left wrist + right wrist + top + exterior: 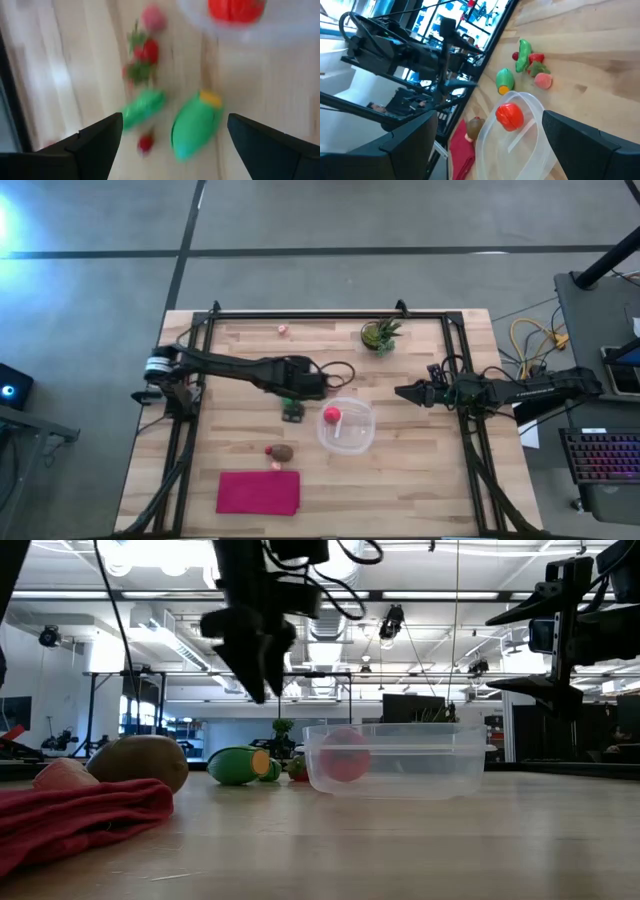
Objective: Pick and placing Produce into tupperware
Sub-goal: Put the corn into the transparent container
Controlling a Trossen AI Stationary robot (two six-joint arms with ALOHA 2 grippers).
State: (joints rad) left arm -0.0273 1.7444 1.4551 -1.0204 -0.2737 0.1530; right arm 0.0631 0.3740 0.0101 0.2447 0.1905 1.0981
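Bench (420,480): wooden, magenta cloth (259,492) at near edge
Tupperware (347,427): mid-bench, 1 red piece (331,416) inside
Left gripper (170,135): spread wide, empty, above green produce (196,125)
Right gripper (490,137): parted, empty, beside tupperware

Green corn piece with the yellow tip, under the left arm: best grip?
Take the green corn piece across its narrow middle, coming straight down. It lies flat on the table, and the left end effector hovers open above it, fingers either side.
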